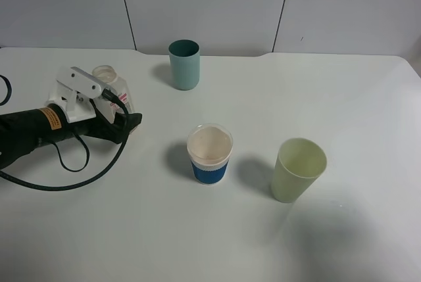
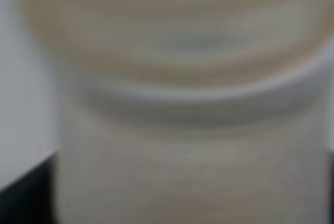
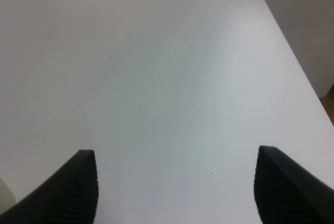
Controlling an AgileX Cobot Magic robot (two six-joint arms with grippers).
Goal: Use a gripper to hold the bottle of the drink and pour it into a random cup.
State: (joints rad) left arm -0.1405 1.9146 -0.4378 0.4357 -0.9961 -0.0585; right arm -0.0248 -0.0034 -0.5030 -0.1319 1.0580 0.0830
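Across the whole frame of the exterior high view spreads the white table (image 1: 217, 242), with grey wall panels behind it. At the left edge the black arm (image 1: 26, 134) reaches in, a black cable (image 1: 79, 180) looping beneath it, and its left pincer (image 1: 125, 116) sits at the bottle (image 1: 113, 85), which stands upright at the left of the frame with its wide round neck showing above the white bracket. Black fingers lie against the labelled side of the bottle, but whether they press on it or stand slack cannot be told; the left wrist view is filled by the blurred pale bottle (image 2: 177, 109), dark finger edges at both lower corners. At upper centre, well apart from the bottle, stands the teal-green cup (image 1: 184, 64). Lower right of centre is the pale yellow-green cup (image 1: 299, 169), and just left of it the short blue-and-white cup (image 1: 210, 154). The right pincer (image 3: 175, 187) hangs part open over bare table (image 3: 156, 78), holding nothing.
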